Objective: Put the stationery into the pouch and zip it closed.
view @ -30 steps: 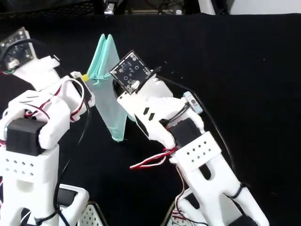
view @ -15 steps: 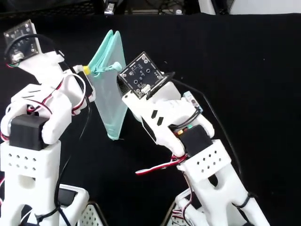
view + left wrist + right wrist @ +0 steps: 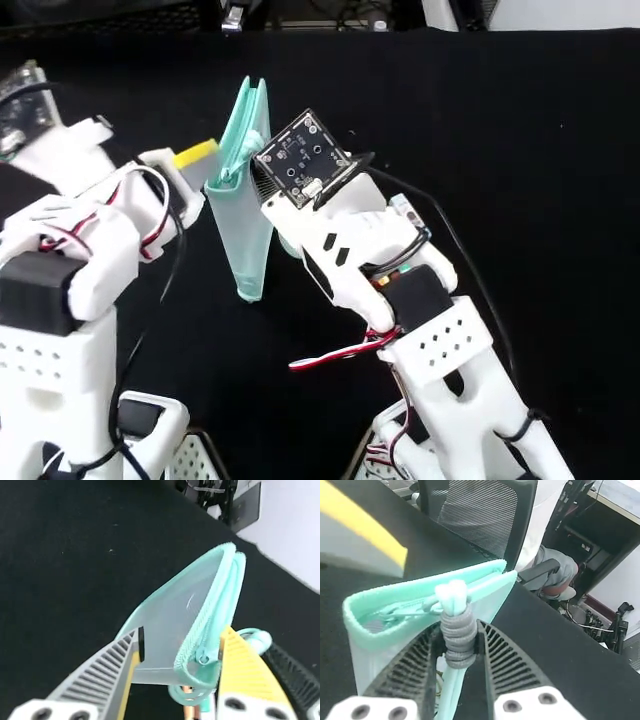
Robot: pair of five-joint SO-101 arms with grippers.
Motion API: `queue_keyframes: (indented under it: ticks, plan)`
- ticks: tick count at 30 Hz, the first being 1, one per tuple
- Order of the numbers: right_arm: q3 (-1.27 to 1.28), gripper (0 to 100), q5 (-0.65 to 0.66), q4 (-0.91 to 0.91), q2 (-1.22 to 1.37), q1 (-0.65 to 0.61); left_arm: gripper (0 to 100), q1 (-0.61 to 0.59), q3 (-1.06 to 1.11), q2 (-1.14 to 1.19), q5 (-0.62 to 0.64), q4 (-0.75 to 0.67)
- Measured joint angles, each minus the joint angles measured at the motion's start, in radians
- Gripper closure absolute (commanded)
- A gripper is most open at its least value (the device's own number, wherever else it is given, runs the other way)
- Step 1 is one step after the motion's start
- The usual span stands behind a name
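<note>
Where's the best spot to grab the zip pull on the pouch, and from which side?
Grip the grey wrapped cord just behind its mint end knob, pinching across it with the tool coming in across the zip from the right side. The wrap is thick and ribbed, and the knob should stop it slipping through. The right tool is shut on it there, with the pouch hanging upright in the air.

- No text, number, label or sign is showing legibly in any view.
- The pouch is showing plain surfaces, with no print on it that can be read.
</note>
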Motion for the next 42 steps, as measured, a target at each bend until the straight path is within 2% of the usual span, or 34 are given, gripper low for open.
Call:
queue_keyframes:
  ticks: [9, 17, 20, 24, 31, 36, 42]
  plan:
    - [0.000, 98.6, 0.000, 0.000, 0.000, 0.000, 74, 0.089, -0.002, 0.002, 0.032, 0.150]
    - [0.037, 98.6, 0.000, 0.000, -0.014, 0.000, 74, 0.094, 0.032, 0.002, 0.034, 0.150]
    - [0.046, 98.6, -0.002, 0.000, -0.015, 0.000, 74, 0.092, 0.077, -0.006, 0.034, 0.110]
    - [0.046, 98.6, 0.000, 0.000, -0.018, 0.046, 75, 0.020, 0.161, -0.014, 0.034, 0.031]
    - [0.046, 98.6, 0.002, -0.021, -0.018, 0.089, 90, -0.026, 0.262, -0.015, 0.035, -0.103]
    - [0.080, 98.6, 0.002, -0.023, -0.020, 0.081, 92, -0.026, 0.276, -0.015, 0.018, -0.181]
    - [0.127, 98.6, -0.002, -0.040, -0.071, 0.009, 92, -0.031, 0.302, -0.014, -0.040, -0.270]
